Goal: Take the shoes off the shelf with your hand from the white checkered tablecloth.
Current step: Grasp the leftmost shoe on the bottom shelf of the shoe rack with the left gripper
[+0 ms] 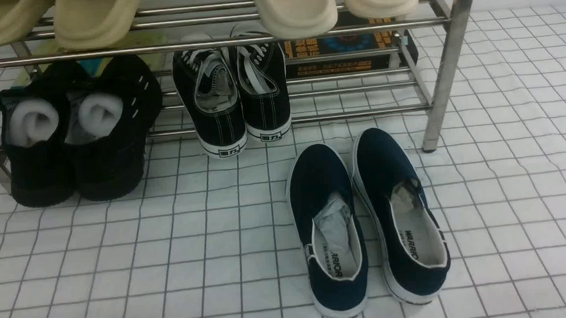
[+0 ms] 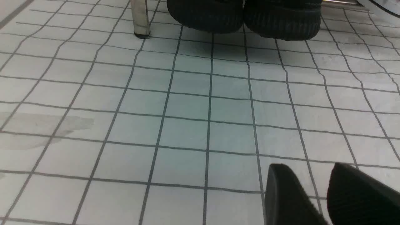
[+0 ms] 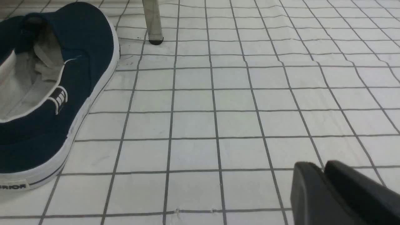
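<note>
Resting on the shelf (image 1: 354, 114), the black sneakers (image 1: 80, 137) lie beyond the left fingers (image 2: 290, 193), which stand slightly apart.

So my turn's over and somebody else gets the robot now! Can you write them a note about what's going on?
Left gripper: partly open, empty, low over the checkered cloth.
Right gripper: shut, empty.
Where things are: the chunky black sneakers are on the shelf's low level, at its left end, heels sticking out. The blue slip-ons are on the cloth in front.
Done: the sneakers aren't off yet.
Left: grab the sneakers, take them off the shelf and, probably, put them on the cloth.
</note>
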`<act>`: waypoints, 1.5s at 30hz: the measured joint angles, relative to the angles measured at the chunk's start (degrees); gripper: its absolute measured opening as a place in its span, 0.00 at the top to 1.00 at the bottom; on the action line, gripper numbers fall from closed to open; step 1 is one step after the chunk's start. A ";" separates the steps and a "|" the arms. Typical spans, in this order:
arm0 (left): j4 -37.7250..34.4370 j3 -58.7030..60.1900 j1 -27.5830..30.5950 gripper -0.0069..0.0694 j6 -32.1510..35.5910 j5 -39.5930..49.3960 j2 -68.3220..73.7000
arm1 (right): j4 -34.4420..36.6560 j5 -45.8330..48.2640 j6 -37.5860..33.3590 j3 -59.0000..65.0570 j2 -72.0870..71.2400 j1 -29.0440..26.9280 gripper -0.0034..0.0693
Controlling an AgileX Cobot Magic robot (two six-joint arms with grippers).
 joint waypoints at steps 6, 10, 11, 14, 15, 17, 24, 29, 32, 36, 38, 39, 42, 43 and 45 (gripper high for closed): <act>0.00 0.00 0.00 0.59 0.00 0.00 0.00 | 0.00 0.00 0.00 0.00 0.00 0.00 0.82; 0.00 0.00 0.00 0.59 0.00 0.00 0.00 | 0.00 0.00 0.00 0.00 0.00 0.00 0.82; 0.00 0.00 0.00 0.59 0.00 0.00 0.00 | 0.00 0.00 0.00 0.00 0.00 0.00 0.82; 0.00 0.00 0.00 0.59 0.00 0.00 0.00 | 0.00 0.00 0.00 0.00 0.00 0.00 0.81; 0.00 0.00 0.00 0.59 0.00 0.00 0.00 | 0.00 0.00 0.00 0.00 0.00 0.00 0.81; 0.00 0.00 0.00 0.59 0.00 0.00 0.00 | 0.00 0.00 0.00 0.00 0.00 0.00 0.80; 0.20 0.00 0.00 0.59 0.06 0.00 0.00 | 0.00 0.00 0.00 0.00 0.00 0.00 0.79; 0.66 0.00 0.00 0.59 0.06 0.00 0.00 | 0.00 0.00 0.00 0.00 0.00 0.00 0.78; 0.60 0.00 0.00 0.59 -0.51 0.00 0.00 | 0.00 0.00 0.00 0.00 0.00 0.00 0.78; -0.67 0.00 0.00 0.59 -4.39 -0.05 0.00 | 0.00 0.00 0.00 0.00 0.00 0.00 0.77; -2.34 0.00 0.00 0.59 -7.44 -0.05 0.00 | 0.00 0.00 0.00 0.00 0.00 0.00 0.77; -3.99 0.00 0.00 0.59 -9.39 -0.10 0.00 | 0.00 0.00 0.00 0.00 0.00 0.00 0.76; -14.20 0.00 0.00 0.59 -20.15 -0.18 0.00 | 0.00 0.00 0.00 0.00 0.00 0.00 0.76; -18.23 0.05 0.00 0.59 -24.14 -0.11 0.00 | 0.00 0.00 0.00 0.00 0.00 0.00 0.76; -24.43 0.11 0.00 0.59 -31.19 0.03 0.00 | 0.00 0.00 0.00 0.00 0.00 0.00 0.75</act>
